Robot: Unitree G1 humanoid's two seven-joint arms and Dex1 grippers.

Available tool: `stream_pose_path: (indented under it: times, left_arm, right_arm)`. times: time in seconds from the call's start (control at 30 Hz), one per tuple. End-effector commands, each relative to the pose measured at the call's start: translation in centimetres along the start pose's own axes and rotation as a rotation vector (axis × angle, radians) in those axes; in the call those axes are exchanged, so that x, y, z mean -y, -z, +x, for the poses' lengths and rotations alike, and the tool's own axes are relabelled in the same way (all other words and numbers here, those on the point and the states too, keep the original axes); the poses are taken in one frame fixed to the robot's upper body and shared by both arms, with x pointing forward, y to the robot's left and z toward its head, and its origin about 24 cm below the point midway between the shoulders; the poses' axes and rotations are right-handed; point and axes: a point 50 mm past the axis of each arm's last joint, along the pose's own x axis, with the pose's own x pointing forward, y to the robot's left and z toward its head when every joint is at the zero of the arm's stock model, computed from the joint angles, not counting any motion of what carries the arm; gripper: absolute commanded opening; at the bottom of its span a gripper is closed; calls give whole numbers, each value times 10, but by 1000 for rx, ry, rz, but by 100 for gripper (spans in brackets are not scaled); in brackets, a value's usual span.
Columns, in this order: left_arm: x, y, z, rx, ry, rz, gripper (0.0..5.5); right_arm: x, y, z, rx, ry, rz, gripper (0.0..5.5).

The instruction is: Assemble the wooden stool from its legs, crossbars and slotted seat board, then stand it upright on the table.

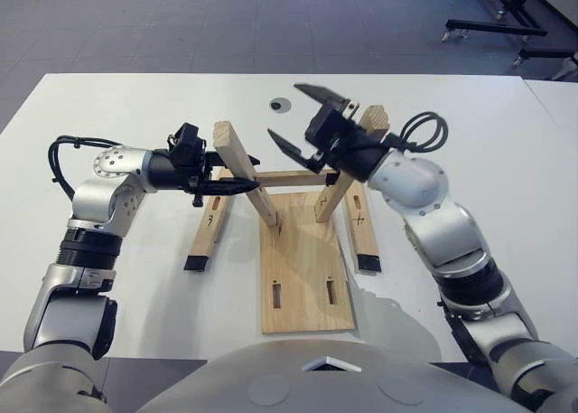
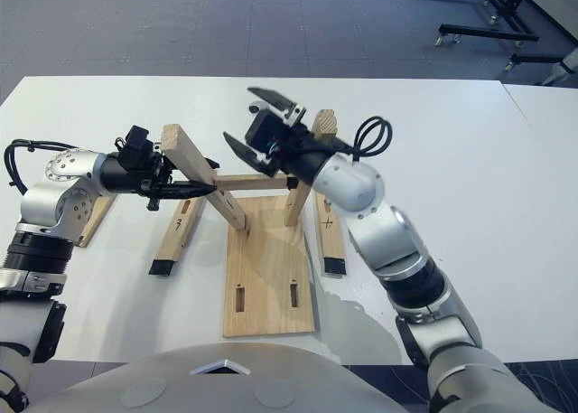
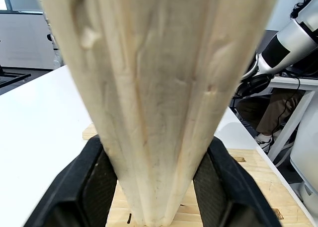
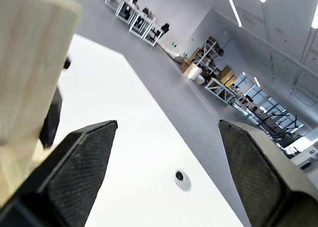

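1. The left gripper is closed on the left leg of a partly built frame. In the left wrist view its two black fingers press against opposite sides of the wood.
2. The right gripper is spread wide with nothing between its jaws. It hangs above the crossbar, just left of the top of the right leg. In the right wrist view its padded fingers stand far apart, with the table behind them.
3. The frame is two tilted legs joined by the crossbar. The leg tops lean outward. Their lower ends come down at the far edge of the slotted seat board.
4. The seat board lies flat on the white table, at the centre and towards the near side. Two slots are visible near its near edge.
5. A loose leg lies flat on the table just left of the board. A second loose leg lies just right of it. Both have dark near ends.
6. Another wooden piece lies further left, partly hidden under the left arm.
7. A round grommet is set in the table beyond the frame.
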Motion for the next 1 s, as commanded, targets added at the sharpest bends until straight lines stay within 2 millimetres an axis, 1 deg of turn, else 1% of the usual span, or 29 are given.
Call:
stream_pose_path:
  times: [0.03,0.13,0.33,0.53,0.63,0.77,0.83,0.9,0.97,1.0]
  left_arm:
    - [6,30,-1,-125,5,-137,202]
    - [4,29,3,-123,10,-128,202]
    - [3,29,14,-111,-4,-94,202]
    - [3,39,28,-93,-56,-78,202]
    - [5,41,26,-90,-77,-75,202]
    - [4,42,26,-86,-95,-69,202]
    - [5,42,24,-90,-98,-68,202]
    - [5,41,21,-95,-99,-66,202]
    - [8,40,14,-107,-88,-66,202]
    - [8,38,11,-115,-87,-65,202]
  right_arm:
    - [-17,28,1,-180,-97,-101,374]
    - [-29,42,0,-265,-231,-163,374]
    - [-41,62,-4,-333,-394,-179,374]
    - [-32,67,-9,-325,-487,-204,374]
    - [-25,69,-10,-314,-525,-227,374]
    - [-21,73,-6,-296,-534,-241,374]
    - [-18,71,-5,-273,-515,-243,374]
    - [-9,62,-3,-209,-487,-238,374]
    - [7,43,-5,-92,-481,-166,374]
    - [24,31,-5,-27,-451,-123,374]
